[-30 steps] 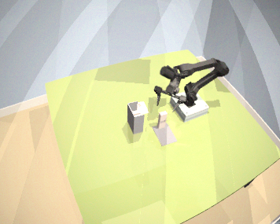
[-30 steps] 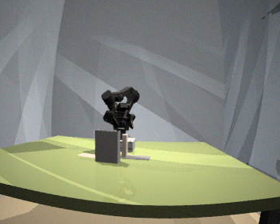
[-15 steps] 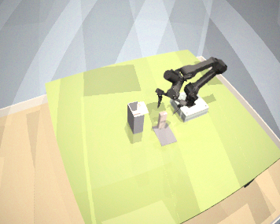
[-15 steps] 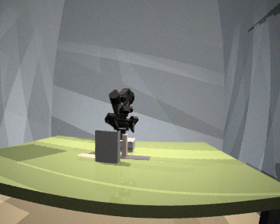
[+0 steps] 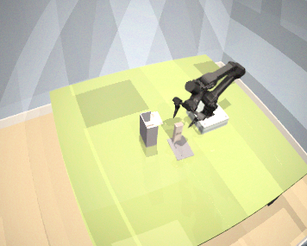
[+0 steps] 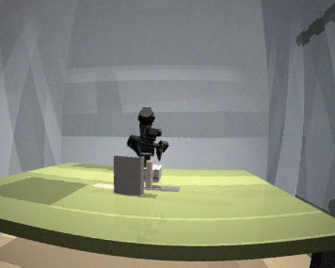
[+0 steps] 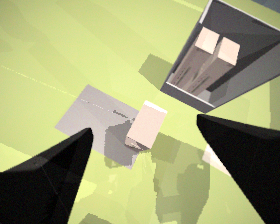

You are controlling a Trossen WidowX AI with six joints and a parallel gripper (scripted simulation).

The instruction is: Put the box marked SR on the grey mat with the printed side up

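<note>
While our claw (image 5: 184, 116) (image 6: 151, 148) (image 7: 144, 125) hangs spread and empty, pale box (image 5: 178, 132) (image 6: 149, 174) (image 7: 146, 125) stands upright on grey mat (image 5: 183, 151) (image 6: 169, 188) (image 7: 90, 112).
</note>
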